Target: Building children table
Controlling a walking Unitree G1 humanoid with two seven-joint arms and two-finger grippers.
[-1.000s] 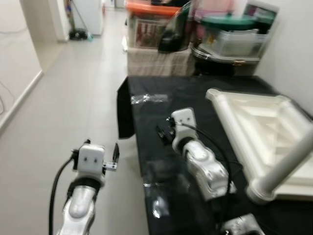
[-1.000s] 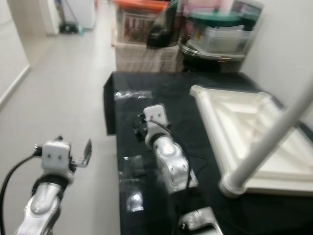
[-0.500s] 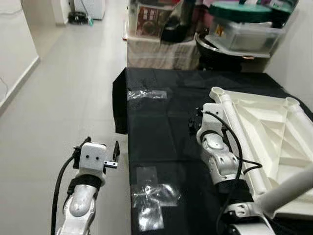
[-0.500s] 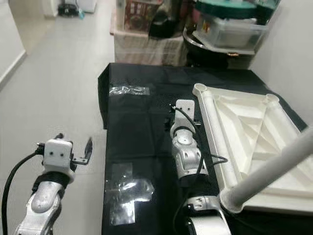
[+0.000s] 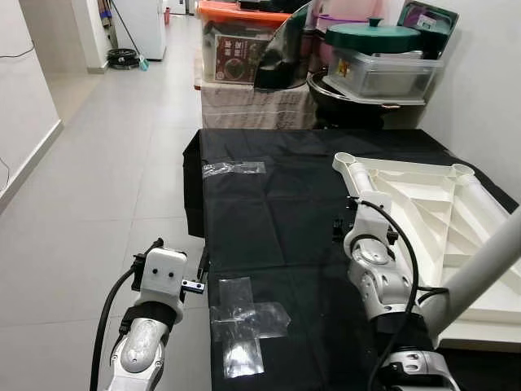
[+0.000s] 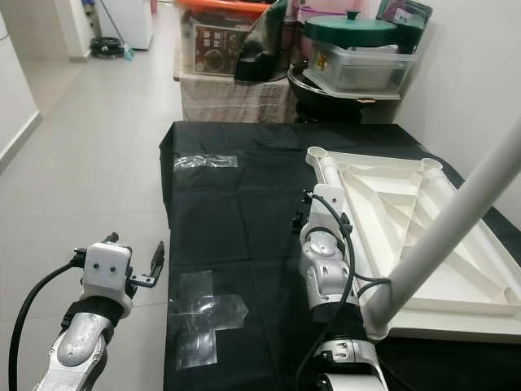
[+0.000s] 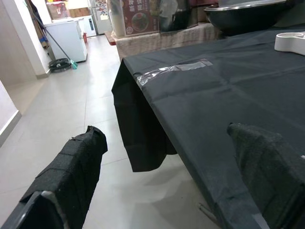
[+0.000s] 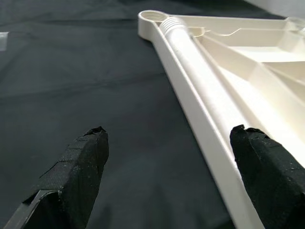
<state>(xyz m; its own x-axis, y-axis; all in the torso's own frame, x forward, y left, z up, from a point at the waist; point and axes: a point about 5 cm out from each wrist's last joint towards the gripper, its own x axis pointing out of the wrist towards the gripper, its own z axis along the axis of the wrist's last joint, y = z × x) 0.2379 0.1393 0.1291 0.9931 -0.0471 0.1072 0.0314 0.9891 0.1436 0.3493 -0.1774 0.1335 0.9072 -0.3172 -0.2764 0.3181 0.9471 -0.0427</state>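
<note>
A white plastic table top (image 5: 468, 213) lies upside down on a surface covered in black cloth (image 5: 269, 204). One white leg (image 6: 448, 220) stands in its near corner and rises toward the camera. Another white tube (image 8: 200, 62) lies along the rim nearest my right arm, ending at a corner socket (image 8: 151, 16). My right gripper (image 8: 170, 131) is open and hovers low over the cloth, just beside that rim (image 5: 346, 224). My left gripper (image 7: 167, 133) is open and empty, held over the floor at the cloth's left edge (image 5: 199, 273).
Clear tape patches (image 5: 244, 314) stick to the cloth near me, and a strip (image 5: 232, 168) lies farther off. Behind the cloth stand stacked boxes (image 5: 244, 45), a black pan (image 5: 358, 94) and a green-lidded tub (image 5: 383, 57). Tiled floor (image 5: 98, 179) stretches away on the left; a wall rises on the right.
The camera has turned and steadied. My right gripper has moved across the cloth to the table top's rim. The left arm keeps about the same pose.
</note>
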